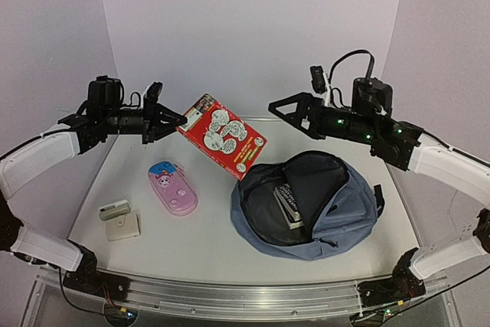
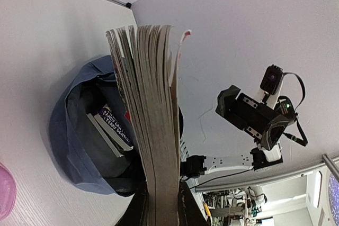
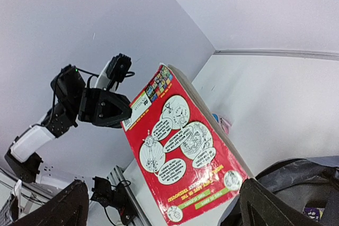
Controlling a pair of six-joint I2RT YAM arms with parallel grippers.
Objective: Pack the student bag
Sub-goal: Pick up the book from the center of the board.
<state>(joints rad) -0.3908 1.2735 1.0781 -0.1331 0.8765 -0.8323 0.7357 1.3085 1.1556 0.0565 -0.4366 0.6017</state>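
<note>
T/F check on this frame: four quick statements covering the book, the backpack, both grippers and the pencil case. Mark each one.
1. The left gripper holds the red paperback book with cartoon panels up in the air. True.
2. The right gripper is clamped on that book as well. False: it is open and apart from the book.
3. The slate-blue fabric backpack is zipped shut. False: it lies open on the white table, with a dark book showing inside.
4. The pink oval pencil case lies on the table, left of the backpack and not touching it. True.
</note>
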